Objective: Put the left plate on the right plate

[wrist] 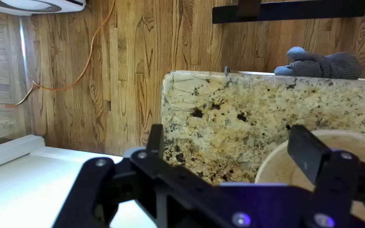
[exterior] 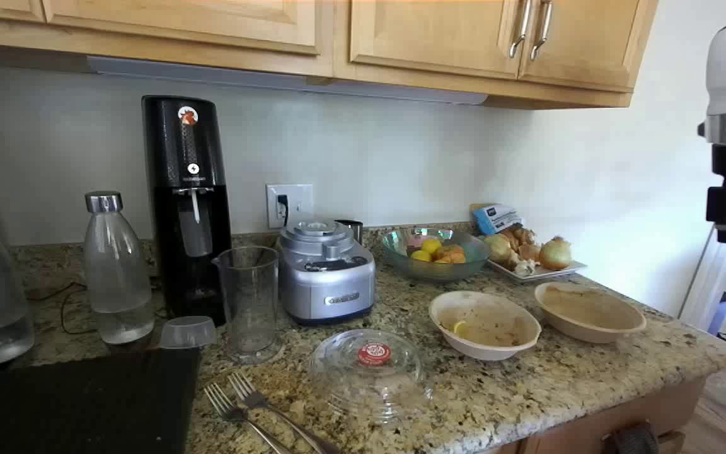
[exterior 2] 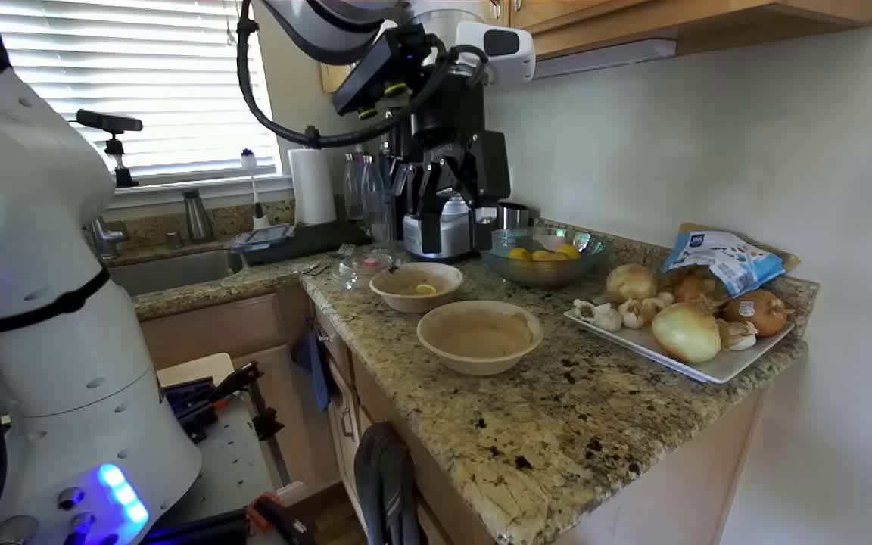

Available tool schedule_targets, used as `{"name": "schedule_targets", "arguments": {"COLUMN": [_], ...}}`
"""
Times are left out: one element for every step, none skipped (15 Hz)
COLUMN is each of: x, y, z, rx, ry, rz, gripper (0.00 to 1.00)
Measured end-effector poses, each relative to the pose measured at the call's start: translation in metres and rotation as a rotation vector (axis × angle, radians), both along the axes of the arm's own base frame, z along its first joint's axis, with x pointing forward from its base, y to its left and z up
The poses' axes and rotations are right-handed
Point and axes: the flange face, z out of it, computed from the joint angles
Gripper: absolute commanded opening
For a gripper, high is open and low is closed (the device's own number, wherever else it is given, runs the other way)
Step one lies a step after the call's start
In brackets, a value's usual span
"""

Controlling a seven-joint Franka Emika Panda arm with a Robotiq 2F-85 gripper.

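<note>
- Hanging higher than the right plate (exterior: pixel 590 312) and apart from it, your gripper (exterior 2: pixel 457 229) points downward, its fingers (wrist: pixel 308 154) spread with a wide gap between them.
- You find the left plate (exterior: pixel 489 320) just beside the right plate, to its left in an exterior view; both sit right side up on the granite countertop (exterior: pixel 653 366).
- Inside that left neighbour of the right plate, you see a piece of lemon (exterior: pixel 459 328) and brown marks on the speckled tan surface.
- Your right plate has a paler inside, with a brownish patch near the rim.
- In the wrist view, one finger of your gripper hides part of the right plate, and the countertop's corner shows up and to the left of that plate.
- To the right of the right plate in an exterior view, you have a white tray (exterior 2: pixel 735 365) with onions (exterior 2: pixel 684 331) and garlic (exterior 2: pixel 596 314), and a blue and white packet (exterior 2: pixel 724 265) at its back.
- Behind the right plate and to its left in an exterior view, your glass bowl (exterior: pixel 435 272) holds yellow and orange fruit (exterior: pixel 431 245).
- Farther left of the right plate there, past the left plate, you have a clear round dish (exterior: pixel 369 378) with a red label (exterior: pixel 374 354), a silver food processor (exterior: pixel 327 284) and two forks (exterior: pixel 256 401).
</note>
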Motion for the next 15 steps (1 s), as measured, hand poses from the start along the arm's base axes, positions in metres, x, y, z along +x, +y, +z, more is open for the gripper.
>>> {"name": "schedule_targets", "arguments": {"x": [0.0,0.0,0.0,0.0,0.0,0.0,0.0,0.0,0.0,0.0,0.0,0.0001,0.0004,0.0012,0.0025], "y": [0.0,0.0,0.0,0.0,0.0,0.0,0.0,0.0,0.0,0.0,0.0,0.0001,0.0013,0.0037,0.0079], "z": [0.0,0.0,0.0,0.0,0.0,0.0,0.0,0.0,0.0,0.0,0.0,0.0,-0.0001,-0.0002,-0.0003], "rx": [0.0,0.0,0.0,0.0,0.0,0.0,0.0,0.0,0.0,0.0,0.0,0.0,0.002,0.006,0.007], "ry": [0.0,0.0,0.0,0.0,0.0,0.0,0.0,0.0,0.0,0.0,0.0,0.0,-0.001,-0.003,-0.006], "rz": [0.0,0.0,0.0,0.0,0.0,0.0,0.0,0.0,0.0,0.0,0.0,0.0,0.001,-0.001,-0.004], "gripper": [1.0,1.0,1.0,1.0,1.0,1.0,1.0,1.0,1.0,1.0,1.0,1.0,1.0,1.0,1.0]}}
